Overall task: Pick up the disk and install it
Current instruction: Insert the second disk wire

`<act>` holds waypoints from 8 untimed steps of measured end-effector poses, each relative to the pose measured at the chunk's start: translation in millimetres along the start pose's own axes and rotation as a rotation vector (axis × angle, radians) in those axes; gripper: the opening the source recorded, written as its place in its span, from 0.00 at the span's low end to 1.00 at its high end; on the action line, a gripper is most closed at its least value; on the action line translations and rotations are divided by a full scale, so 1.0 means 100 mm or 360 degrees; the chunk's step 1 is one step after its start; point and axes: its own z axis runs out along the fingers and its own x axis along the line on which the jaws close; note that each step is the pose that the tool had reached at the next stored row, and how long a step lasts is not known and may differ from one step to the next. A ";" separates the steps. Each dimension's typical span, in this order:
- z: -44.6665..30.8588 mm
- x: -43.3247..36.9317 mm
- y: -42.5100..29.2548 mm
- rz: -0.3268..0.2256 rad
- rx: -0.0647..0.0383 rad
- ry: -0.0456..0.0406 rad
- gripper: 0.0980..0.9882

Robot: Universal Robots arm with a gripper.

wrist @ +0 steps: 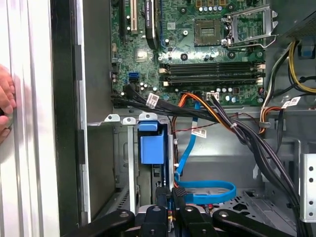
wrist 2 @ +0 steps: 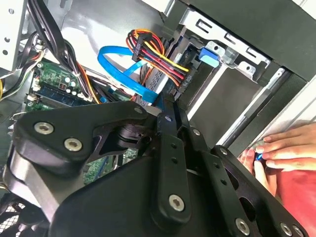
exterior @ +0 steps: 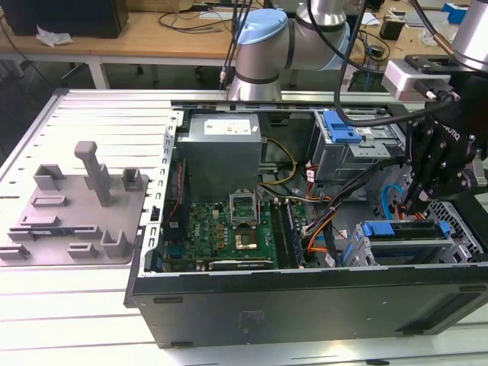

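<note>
The disk (exterior: 402,230), silver in a bright blue carrier, lies in the drive bay at the front corner of the open computer case, on the exterior view's right. In the first wrist view its blue carrier end (wrist: 150,145) sits between the bay's metal rails. My black gripper (exterior: 408,202) hangs just above the disk's cable end. Its fingers are nearly shut, most likely on something, though neither wrist view shows clearly what is between them. Whether the tips touch the disk I cannot tell.
A blue flat cable (wrist: 205,190) and an orange-red-yellow wire bundle (wrist 2: 158,52) run close to the fingertips. The upper cage with a blue latch (exterior: 341,126), the grey power supply (exterior: 223,149) and the motherboard (exterior: 229,229) lie inside the case. A person's hand (wrist 2: 284,148) rests outside the case wall.
</note>
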 end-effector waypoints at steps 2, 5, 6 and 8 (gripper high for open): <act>0.010 0.021 -0.001 0.0000 0.0001 -0.0014 0.07; 0.022 0.048 -0.001 0.0000 0.0001 -0.0023 0.07; 0.025 0.052 -0.001 0.0000 0.0001 -0.0025 0.07; 0.030 0.061 -0.001 0.0000 0.0001 -0.0028 0.07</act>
